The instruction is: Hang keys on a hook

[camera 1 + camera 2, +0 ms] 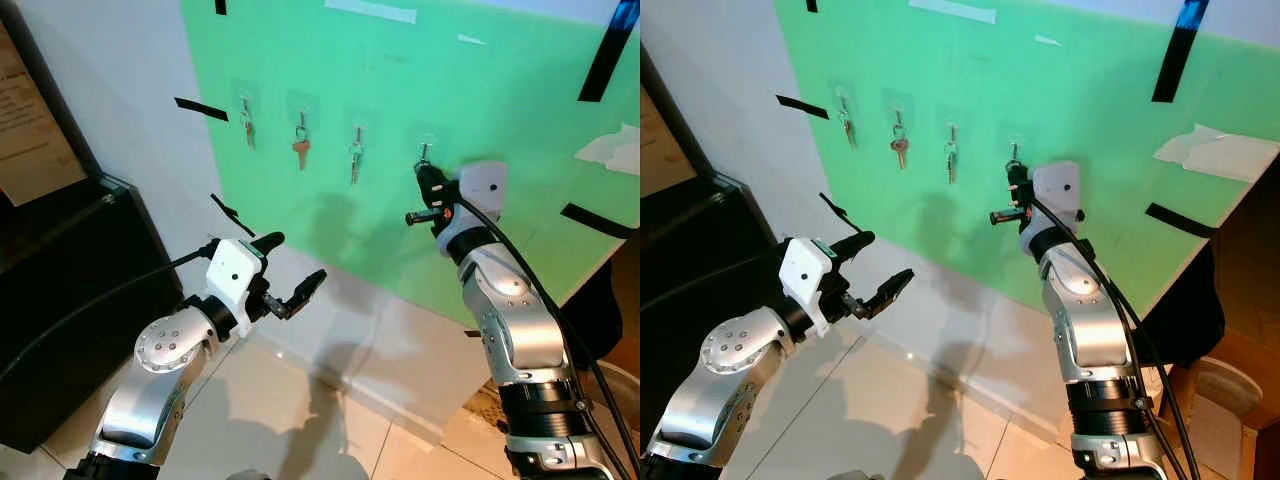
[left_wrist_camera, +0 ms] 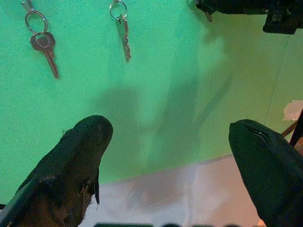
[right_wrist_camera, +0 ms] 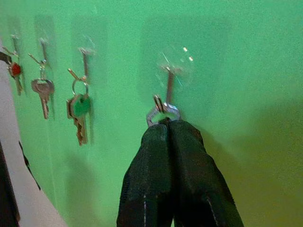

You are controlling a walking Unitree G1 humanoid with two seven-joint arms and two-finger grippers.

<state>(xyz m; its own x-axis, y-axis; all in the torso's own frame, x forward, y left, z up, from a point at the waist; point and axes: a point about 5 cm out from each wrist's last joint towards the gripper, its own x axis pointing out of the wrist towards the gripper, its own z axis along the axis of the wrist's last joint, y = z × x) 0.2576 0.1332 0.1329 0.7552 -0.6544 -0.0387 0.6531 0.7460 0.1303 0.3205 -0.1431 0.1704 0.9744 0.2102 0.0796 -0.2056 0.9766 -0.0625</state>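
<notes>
Head view: right gripper [image 1: 428, 180] up at the fourth hook [image 1: 424, 150], at 3 o'clock of three hung key sets [image 1: 301, 150] on the green board [image 1: 500, 110]. Left gripper [image 1: 290, 270] idle, fingers spread, empty.

Left wrist view: spread fingers, board ahead, white wall below.

Right wrist view: fingers pinched on the key ring [image 3: 162, 113], ring at the hook's tip. I'd seat the ring fully over the tip before releasing. Black tape strips, tiled floor.

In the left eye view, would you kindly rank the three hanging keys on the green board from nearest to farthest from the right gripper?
From the right gripper, shut on a key ring at the fourth hook:
1. Silver key, on the hook next to the gripper.
2. Copper key, one hook further toward the robot's left.
3. Leftmost key, on the far hook near the black tape.
</notes>
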